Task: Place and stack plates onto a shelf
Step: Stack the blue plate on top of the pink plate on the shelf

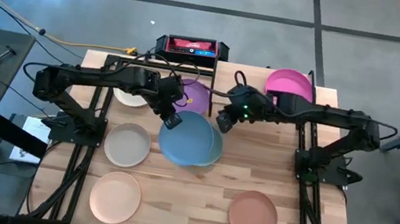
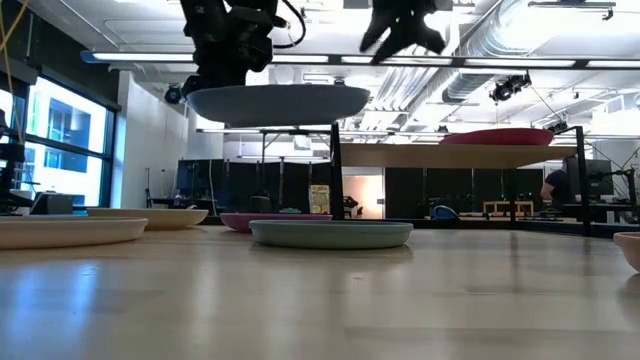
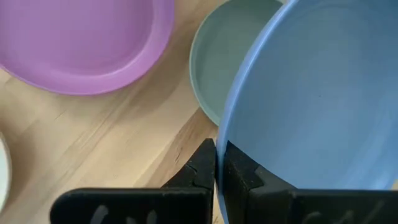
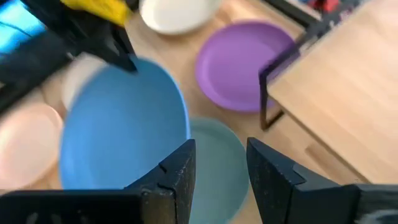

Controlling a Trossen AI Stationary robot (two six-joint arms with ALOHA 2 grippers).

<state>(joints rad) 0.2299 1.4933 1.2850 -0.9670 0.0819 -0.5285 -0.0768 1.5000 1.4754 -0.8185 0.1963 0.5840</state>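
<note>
The left gripper [image 1: 172, 121], pinching the blue plate's [image 1: 188, 137] rim aloft, has the shelf [image 1: 321, 98] at roughly two o'clock (the right gripper [image 1: 222, 123], fingers apart, seems nearer).

No text, label or number can be read (except a number on a small lit display).

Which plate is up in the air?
The blue plate. The left gripper pinches its rim and holds it above the teal plate; all the others lie on the table or the shelf.
</note>
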